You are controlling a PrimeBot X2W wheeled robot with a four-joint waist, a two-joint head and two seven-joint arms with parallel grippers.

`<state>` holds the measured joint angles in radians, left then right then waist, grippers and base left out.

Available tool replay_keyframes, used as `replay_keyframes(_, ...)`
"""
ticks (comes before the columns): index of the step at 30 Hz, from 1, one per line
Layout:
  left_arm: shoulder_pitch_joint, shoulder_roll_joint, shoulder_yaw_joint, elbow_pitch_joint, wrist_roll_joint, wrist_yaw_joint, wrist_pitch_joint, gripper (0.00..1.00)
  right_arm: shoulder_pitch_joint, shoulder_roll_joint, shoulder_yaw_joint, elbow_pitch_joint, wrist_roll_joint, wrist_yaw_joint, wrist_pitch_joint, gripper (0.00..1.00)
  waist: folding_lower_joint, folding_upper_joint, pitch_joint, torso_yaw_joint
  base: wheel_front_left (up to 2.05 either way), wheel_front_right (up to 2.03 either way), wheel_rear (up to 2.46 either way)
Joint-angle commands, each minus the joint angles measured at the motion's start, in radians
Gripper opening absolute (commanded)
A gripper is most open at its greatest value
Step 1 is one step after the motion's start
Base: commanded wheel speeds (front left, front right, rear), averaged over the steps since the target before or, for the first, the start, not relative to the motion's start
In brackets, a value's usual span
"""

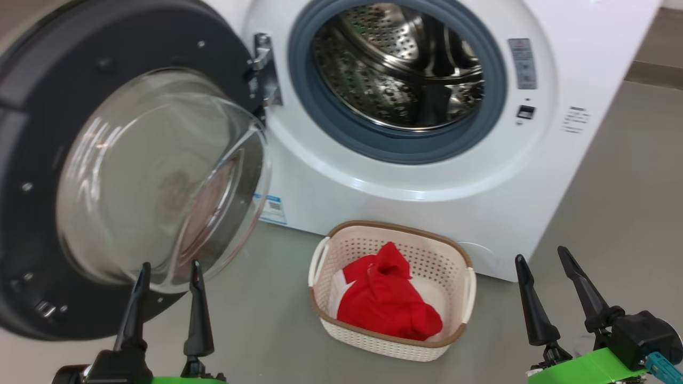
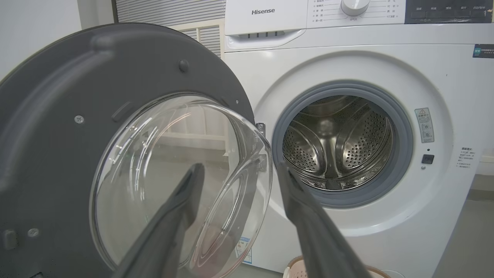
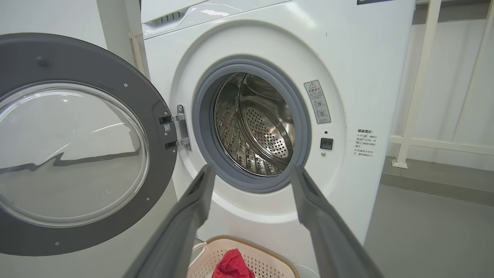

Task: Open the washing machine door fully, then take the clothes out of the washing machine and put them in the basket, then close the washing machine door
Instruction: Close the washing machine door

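The clothes [image 1: 384,298] lie bunched in the basket [image 1: 397,229], a red heap with a white patch showing beside it. The basket sits on the floor [image 1: 613,213] close against the foot of the machine [image 1: 427,202], just below the round opening. That is likely so that a garment pulled from the drum needs only a short drop. What shows of the drum [image 1: 400,64] is bare steel with no fabric in it, so the unloading looks done, though its lowest front part is hidden behind the gasket [image 1: 299,90].

The door [image 1: 32,160] hangs wide open on its hinge [image 1: 261,69] at the opening's left side. Its inner face and glass bowl are turned toward the robot, which leaves the opening free for reaching in. Closing it seems to be the step left.

The left gripper [image 1: 169,265] hovers just in front of the door's lower part, fingers spread wide and nothing between them. It is on the door's side and looks the better placed to push the rim round toward the machine. The right gripper [image 1: 540,254] is off to the basket's right, above bare floor near the machine's lower corner, also spread wide and empty, clear of the door's swing. The basket stands in front of the machine, though whether the closing door would pass over it cannot be told.
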<state>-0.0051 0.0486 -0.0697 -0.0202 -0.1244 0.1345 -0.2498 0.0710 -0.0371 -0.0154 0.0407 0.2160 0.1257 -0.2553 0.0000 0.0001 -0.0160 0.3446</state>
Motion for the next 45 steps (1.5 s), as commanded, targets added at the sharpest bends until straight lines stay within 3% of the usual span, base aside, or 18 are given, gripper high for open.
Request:
replay_keyframes(1, -0.029, 0.008, 0.034, -0.026, 0.009, 0.012, -0.012, 1.00, -0.053, -0.013, 0.028, -0.030, 0.000, 0.005, -0.006, 1.00, 0.0000, -0.0001, 0.008, 0.043, 0.00, 0.00, 0.00)
replay_keyframes(9, -0.027, 0.007, 0.045, -0.034, 0.025, 0.066, -0.012, 1.00, -0.058, -0.013, 0.034, -0.032, 0.000, 0.005, -0.006, 1.00, 0.0000, -0.0001, 0.013, 0.117, 0.00, 0.00, 0.00)
replay_keyframes(25, -0.041, 0.008, 0.060, -0.059, 0.001, 0.078, -0.012, 1.00, -0.064, -0.013, 0.036, -0.028, 0.002, 0.005, -0.006, 1.00, 0.0000, -0.0001, 0.027, 0.176, 0.00, 0.00, 0.00)
replay_keyframes(26, -0.043, 0.007, 0.060, -0.067, -0.001, 0.076, -0.012, 0.80, -0.064, -0.013, 0.037, -0.027, 0.003, 0.005, -0.006, 1.00, 0.0000, -0.0001, 0.027, 0.176, 0.00, 0.00, 0.00)
replay_keyframes(28, -0.049, 0.007, 0.065, -0.091, -0.016, 0.071, -0.012, 0.00, -0.063, -0.013, 0.039, -0.026, 0.004, 0.005, -0.006, 1.00, 0.0000, -0.0001, 0.028, 0.173, 0.00, 0.00, 0.00)
replay_keyframes(39, -0.152, 0.015, 0.180, -0.295, 0.003, 0.032, -0.012, 0.00, -0.063, -0.013, 0.041, -0.019, 0.006, 0.005, -0.006, 1.00, 0.0000, -0.0001, 0.035, 0.141, 0.00, 0.00, 0.00)
replay_keyframes(43, -0.232, 0.007, 0.293, -0.272, -0.160, -0.019, -0.012, 0.00, -0.061, -0.013, 0.042, -0.017, 0.002, 0.005, -0.006, 1.00, 0.0000, -0.0001, 0.034, 0.125, 0.00, 0.00, 0.00)
replay_keyframes(45, -0.248, 0.007, 0.320, -0.255, -0.189, -0.033, -0.012, 0.00, -0.060, -0.013, 0.042, -0.016, 0.002, 0.005, -0.006, 1.00, 0.0000, -0.0001, 0.033, 0.122, 0.00, 0.00, 0.00)
